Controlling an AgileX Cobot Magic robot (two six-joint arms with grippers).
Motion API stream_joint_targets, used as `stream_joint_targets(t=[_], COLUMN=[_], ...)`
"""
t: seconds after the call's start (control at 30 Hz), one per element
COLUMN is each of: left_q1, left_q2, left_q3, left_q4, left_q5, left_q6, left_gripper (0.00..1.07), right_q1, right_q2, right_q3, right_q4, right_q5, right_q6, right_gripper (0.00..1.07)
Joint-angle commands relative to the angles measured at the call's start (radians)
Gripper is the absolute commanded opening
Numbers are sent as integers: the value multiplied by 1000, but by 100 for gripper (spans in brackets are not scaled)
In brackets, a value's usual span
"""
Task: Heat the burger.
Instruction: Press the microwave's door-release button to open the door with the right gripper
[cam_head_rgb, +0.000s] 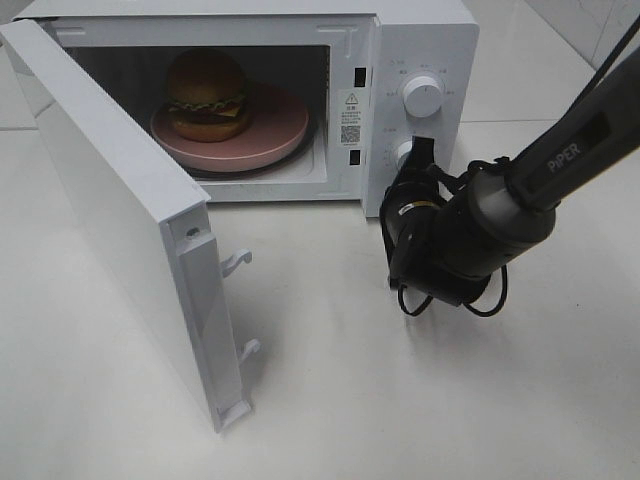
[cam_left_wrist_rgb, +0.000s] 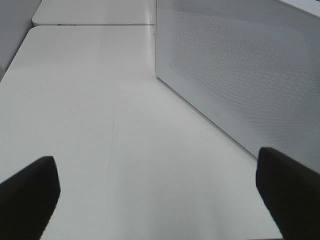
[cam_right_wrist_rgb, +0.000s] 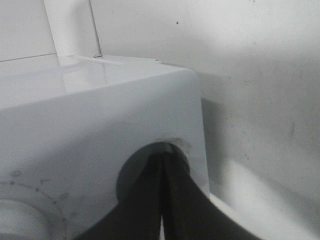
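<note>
The burger (cam_head_rgb: 207, 95), with golden buns, lettuce and cheese, sits on a round pink plate (cam_head_rgb: 275, 130) inside the white microwave (cam_head_rgb: 420, 40), whose door (cam_head_rgb: 110, 210) stands wide open. My right gripper (cam_head_rgb: 420, 150) is shut, and its fingertips touch the lower dial (cam_head_rgb: 404, 153) on the control panel. In the right wrist view the right gripper (cam_right_wrist_rgb: 162, 165) shows its closed black fingers meeting at a round dark recess in the panel. My left gripper (cam_left_wrist_rgb: 159, 200) is open with nothing between its fingers and hovers over the table beside the door's perforated outer face (cam_left_wrist_rgb: 240, 65). It is out of the high view.
The upper dial (cam_head_rgb: 422, 96) sits above the lower one. Two latch hooks (cam_head_rgb: 238, 262) stick out from the door's free edge. The white tabletop (cam_head_rgb: 400, 400) stretches in front of the microwave. The right arm (cam_head_rgb: 560, 150) reaches in from the right.
</note>
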Motion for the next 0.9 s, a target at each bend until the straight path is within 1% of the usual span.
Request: stream_joint_targets(t=[0.03,0.1,0.13,0.2,0.4,0.47,0.67,0.73,0.77,0.9], left_q1=[-7,-7,-7,-7,-7,-7,-7,-7,-7,-7], left_q2=[-7,-7,-7,-7,-7,-7,-7,-7,-7,-7], left_q3=[3,3,3,3,3,3,3,3,3,3], left_q4=[-8,-8,-8,-8,-8,-8,-8,-8,-8,-8], left_q5=[2,2,2,2,2,2,2,2,2,2], left_q6=[-8,-8,-8,-8,-8,-8,-8,-8,-8,-8], left_gripper=[100,100,100,100,100,100,100,100,100,100], right_q1=[-22,-22,-22,-22,-22,-22,-22,-22,-22,-25], right_q2=[-42,-71,-71,-87,-94,-108,-145,-179,-179,-252], right_q3=[-35,8,8,41,74,86,111,137,137,186], right_q4=[-165,-164,-164,-164,-163,-161,-135,-136,-136,-143], right_q5=[-114,-20,-20,36,115,160,175,180,180,239], right_q6=[-9,-17,-17,-33,-69,-120,-209,-284,-284,-405], right_gripper=[0,0,0,0,0,0,1,1,1,1])
